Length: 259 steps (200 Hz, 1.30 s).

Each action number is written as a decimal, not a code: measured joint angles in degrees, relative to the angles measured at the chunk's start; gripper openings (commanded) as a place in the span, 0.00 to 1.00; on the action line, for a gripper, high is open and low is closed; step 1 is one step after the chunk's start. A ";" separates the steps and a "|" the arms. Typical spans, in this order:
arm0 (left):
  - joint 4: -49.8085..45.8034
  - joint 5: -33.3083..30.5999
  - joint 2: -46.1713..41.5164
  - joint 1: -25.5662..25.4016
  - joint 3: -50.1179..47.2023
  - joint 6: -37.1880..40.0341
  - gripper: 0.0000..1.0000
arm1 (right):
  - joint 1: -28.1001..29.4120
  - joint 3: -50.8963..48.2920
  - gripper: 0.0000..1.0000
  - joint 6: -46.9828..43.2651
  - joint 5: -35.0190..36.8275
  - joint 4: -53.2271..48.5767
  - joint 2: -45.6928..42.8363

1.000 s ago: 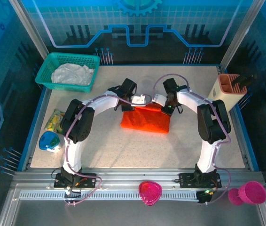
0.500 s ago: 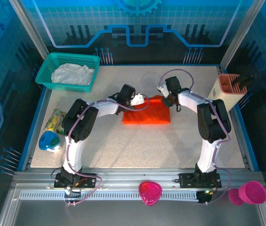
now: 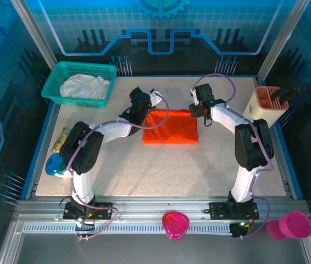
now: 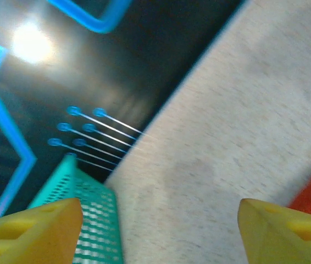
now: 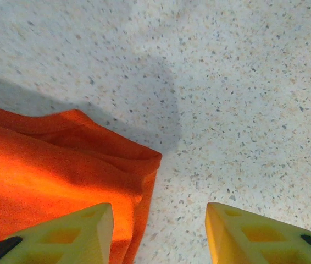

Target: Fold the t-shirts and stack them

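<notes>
Top external view. Orange tee: folded into a flat rectangle at mid-desk with fairly square edges; this fold looks finished. White tee: crumpled in the basket, well apart from the orange tee and to its far left. It is not yet folded or stacked, so roughly half the job seems left. Left tool: just off the orange tee's far-left corner, fingers spread wide with nothing between them. Right tool: at the orange tee's far-right corner, fingers spread and empty; the cloth corner lies slack under one finger, not pinched. Desk: pale, speckled, stone-look top, flat. Holder: right of the orange tee, near the desk edge. Room: blue-lit enclosure with metal frame posts and a dark back panel carrying a blue line pattern.
</notes>
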 measured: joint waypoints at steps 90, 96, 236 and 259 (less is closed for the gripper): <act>-40.33 2.14 -19.58 0.07 9.62 -43.78 0.80 | -9.11 0.39 0.51 16.02 -20.37 -16.33 -8.24; -43.36 4.13 -19.58 0.07 10.47 -46.36 0.79 | -9.07 -0.74 0.52 16.24 -21.20 -16.83 -8.61; -62.90 18.12 6.01 0.07 16.61 -74.31 0.79 | -4.74 -6.19 0.59 19.96 -23.50 -16.46 0.70; -62.64 19.61 9.44 0.07 19.23 -75.23 0.70 | -4.24 -6.14 0.57 20.39 -23.28 -16.00 1.97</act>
